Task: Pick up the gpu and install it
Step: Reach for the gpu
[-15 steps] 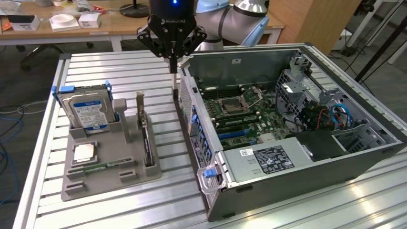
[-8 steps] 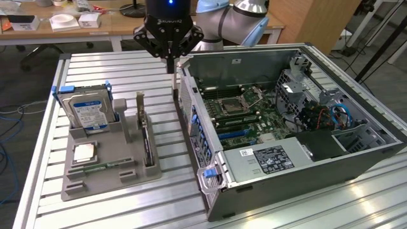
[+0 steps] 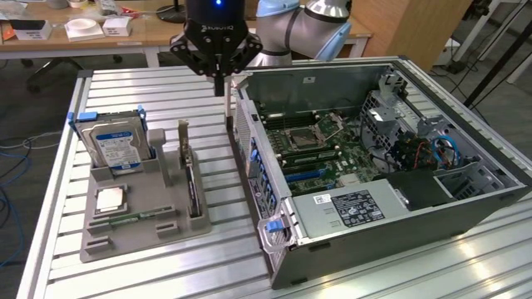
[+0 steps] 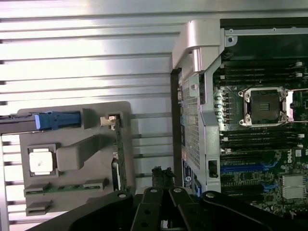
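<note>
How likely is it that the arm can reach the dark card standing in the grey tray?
Probably yes: the gpu has nothing over it, and the gripper hangs nearby above the table, though its jaws are shut.

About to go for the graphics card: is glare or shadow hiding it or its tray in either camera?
Wrist view: glare whitens the table slats, but the grey tray and the card standing on edge in it are evenly lit. Exterior view: soft, even light, no glare on the card; it reads dark against the tray, and the computer case is dim around its cables.
</note>
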You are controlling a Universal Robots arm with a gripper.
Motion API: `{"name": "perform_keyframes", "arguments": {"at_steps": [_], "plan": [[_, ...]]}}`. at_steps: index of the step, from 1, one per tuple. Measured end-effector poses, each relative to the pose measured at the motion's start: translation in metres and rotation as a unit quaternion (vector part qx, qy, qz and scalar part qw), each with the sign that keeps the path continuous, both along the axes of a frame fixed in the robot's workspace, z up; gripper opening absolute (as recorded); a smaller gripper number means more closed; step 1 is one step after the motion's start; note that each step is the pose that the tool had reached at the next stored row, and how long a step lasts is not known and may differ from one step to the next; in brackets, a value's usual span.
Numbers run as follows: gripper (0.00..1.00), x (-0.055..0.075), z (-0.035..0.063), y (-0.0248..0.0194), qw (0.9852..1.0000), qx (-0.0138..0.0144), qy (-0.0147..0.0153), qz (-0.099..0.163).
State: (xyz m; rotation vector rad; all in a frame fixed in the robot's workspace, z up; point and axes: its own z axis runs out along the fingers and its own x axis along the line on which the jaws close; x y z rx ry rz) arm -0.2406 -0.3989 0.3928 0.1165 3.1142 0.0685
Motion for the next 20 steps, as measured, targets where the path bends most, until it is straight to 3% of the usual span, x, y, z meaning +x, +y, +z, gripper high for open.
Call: {"name": "perform_keyframes", "arguments": {"at_steps": [20], "plan": [[0.11, -0.013, 0.0, 0.0, 1.0, 0.0, 0.0, 0.0]]}}
